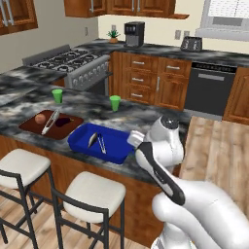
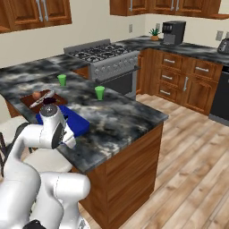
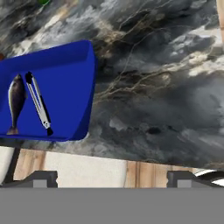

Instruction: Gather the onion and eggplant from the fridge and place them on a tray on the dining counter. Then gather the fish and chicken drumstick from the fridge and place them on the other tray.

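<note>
On the dining counter (image 1: 146,116) lies a blue tray (image 1: 116,146) holding a dark fish (image 1: 92,139) and metal tongs (image 1: 101,143). To its left, a brown tray (image 1: 29,127) carries the onion (image 1: 40,118), the dark eggplant (image 1: 62,121) and another pair of tongs (image 1: 50,121). In the hand view the fish (image 3: 16,103) lies in the blue tray (image 3: 65,87) at the left. My gripper (image 3: 112,179) hovers open over the counter's front edge, right of the blue tray, with nothing between its fingertips (image 3: 43,178). The chicken drumstick and fridge are out of view.
Two green cups (image 1: 57,96) (image 1: 115,102) stand further back on the counter. Two white stools (image 1: 24,165) (image 1: 95,194) sit under the counter's front edge. A stove (image 1: 73,61) and wooden cabinets (image 1: 146,78) line the far wall.
</note>
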Controlling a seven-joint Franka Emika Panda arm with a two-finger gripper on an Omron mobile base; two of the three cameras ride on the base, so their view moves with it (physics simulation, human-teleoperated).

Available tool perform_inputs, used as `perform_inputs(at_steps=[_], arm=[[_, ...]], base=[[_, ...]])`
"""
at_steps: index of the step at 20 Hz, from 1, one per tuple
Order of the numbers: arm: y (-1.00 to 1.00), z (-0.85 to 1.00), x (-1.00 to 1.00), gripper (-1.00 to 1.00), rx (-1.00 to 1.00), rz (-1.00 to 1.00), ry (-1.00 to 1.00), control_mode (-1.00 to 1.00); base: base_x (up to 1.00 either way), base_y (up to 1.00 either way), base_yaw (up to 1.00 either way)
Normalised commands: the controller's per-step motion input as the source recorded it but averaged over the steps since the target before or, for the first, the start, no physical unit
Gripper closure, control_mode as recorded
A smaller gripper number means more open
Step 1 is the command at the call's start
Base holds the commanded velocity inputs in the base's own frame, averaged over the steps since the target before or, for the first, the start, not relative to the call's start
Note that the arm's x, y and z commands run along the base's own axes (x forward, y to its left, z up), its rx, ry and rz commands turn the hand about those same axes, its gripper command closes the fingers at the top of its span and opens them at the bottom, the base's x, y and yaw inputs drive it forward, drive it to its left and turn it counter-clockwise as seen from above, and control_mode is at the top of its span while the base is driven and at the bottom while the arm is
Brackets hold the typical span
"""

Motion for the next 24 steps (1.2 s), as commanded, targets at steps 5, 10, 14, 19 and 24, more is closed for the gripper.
perform_inputs(at_steps=[5,10,14,19,24], arm=[[-0.45,0.46,-1.00,-1.00,0.00,-0.09,0.05,-1.00],[-0.40,0.37,-0.92,-1.00,0.00,-0.03,0.00,-1.00],[-0.33,0.03,-0.55,-1.00,0.00,-0.03,-0.06,-1.00],[-0.11,0.00,-0.20,-1.00,0.00,-0.02,-0.18,-1.00],[0.00,0.00,-0.13,-1.00,0.00,0.00,-0.13,-1.00]], base=[[0.00,0.00,0.00],[0.00,0.00,0.00],[0.00,0.00,0.00],[0.00,0.00,0.00],[0.00,0.00,0.00]])
